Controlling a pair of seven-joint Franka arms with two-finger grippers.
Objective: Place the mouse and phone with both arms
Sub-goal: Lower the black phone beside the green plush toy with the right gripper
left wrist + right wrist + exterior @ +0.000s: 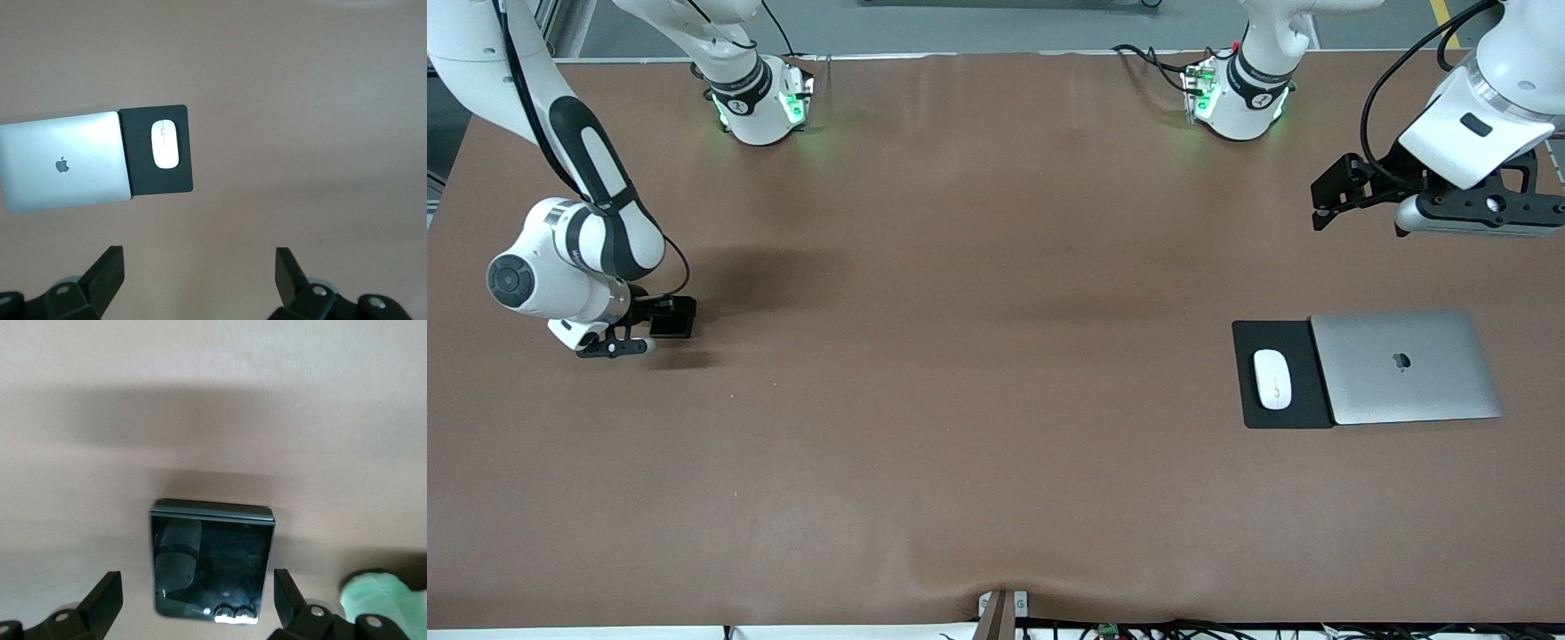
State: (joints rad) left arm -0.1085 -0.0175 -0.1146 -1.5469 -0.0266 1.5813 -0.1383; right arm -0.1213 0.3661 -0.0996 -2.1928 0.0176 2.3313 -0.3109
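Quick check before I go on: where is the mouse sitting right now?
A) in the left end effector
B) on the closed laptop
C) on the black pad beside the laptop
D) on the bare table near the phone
C: the white mouse lies flat on the black pad, which sits against the closed silver laptop toward the left arm's end of the table; no end effector touches it.

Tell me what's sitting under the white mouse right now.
The mouse lies on a black pad, beside the closed silver laptop. The laptop's edge seems to overlap the pad; what is beneath the laptop is hidden.
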